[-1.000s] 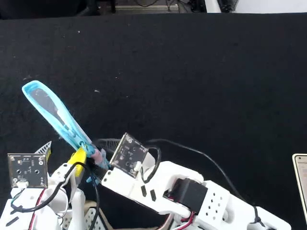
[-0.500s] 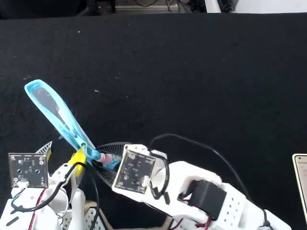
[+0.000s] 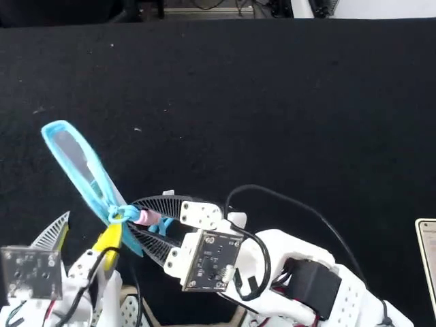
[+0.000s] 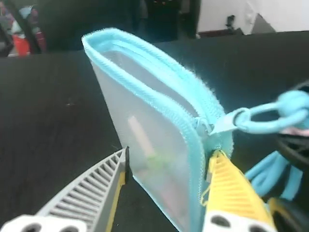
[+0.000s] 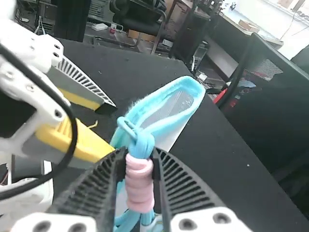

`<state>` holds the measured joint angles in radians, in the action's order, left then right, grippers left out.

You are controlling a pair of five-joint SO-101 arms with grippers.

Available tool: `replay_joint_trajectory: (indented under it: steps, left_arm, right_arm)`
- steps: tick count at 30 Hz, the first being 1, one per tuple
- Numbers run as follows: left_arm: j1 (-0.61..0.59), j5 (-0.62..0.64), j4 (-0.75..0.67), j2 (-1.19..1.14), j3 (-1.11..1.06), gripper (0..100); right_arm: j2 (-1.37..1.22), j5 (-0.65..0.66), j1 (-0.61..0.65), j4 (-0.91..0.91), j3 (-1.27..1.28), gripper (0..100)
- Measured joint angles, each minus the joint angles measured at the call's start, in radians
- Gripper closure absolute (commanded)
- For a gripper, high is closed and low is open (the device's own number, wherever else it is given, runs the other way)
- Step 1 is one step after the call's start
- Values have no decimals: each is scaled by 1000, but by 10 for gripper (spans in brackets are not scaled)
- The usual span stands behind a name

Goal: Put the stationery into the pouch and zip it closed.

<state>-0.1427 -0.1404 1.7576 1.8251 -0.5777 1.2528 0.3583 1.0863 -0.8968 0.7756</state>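
Note:
The light blue translucent pouch [image 3: 73, 162] stands on edge at the table's left, with stationery dimly visible inside [image 4: 145, 145]. Its zipper slider [image 4: 205, 126] sits at the end nearest the arms. My right gripper [image 3: 136, 218] is shut on the pink bead pull [image 3: 147, 218] of the blue zipper cord, seen close up as pink bead [image 5: 139, 181] between black fingers. My left gripper [image 3: 90, 223] is open beside the pouch's near end. The pouch leans on its yellow finger [image 4: 231, 193], and the grey finger [image 4: 91, 193] stands off to the side.
Black cloth [image 3: 286, 109] covers the whole table. A white-edged flat object [image 3: 428, 252] lies at the right edge. Both arm bases crowd the front edge, with cables [image 3: 293, 204] looping over the right arm.
My right gripper has swung round and risen with the pink pull in it. The left arm has backed toward the front edge. The pouch's far end shifted slightly right.

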Motion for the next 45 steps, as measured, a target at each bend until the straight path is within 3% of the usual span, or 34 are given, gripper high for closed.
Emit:
replay_joint_trajectory:
  steps: [19,27,40,45]
  left_arm:
    - [71,0,2,0,21,728]
    - [249,2,2,0,21,729]
    - [252,0,2,0,-63,728]
    - [132,3,-8,0,-81,728]
  right_arm:
    - [0,0,0,0,0,988]
    - [0,0,0,0,0,988]
    - [0,0,0,0,0,988]
    - [0,0,0,0,0,988]
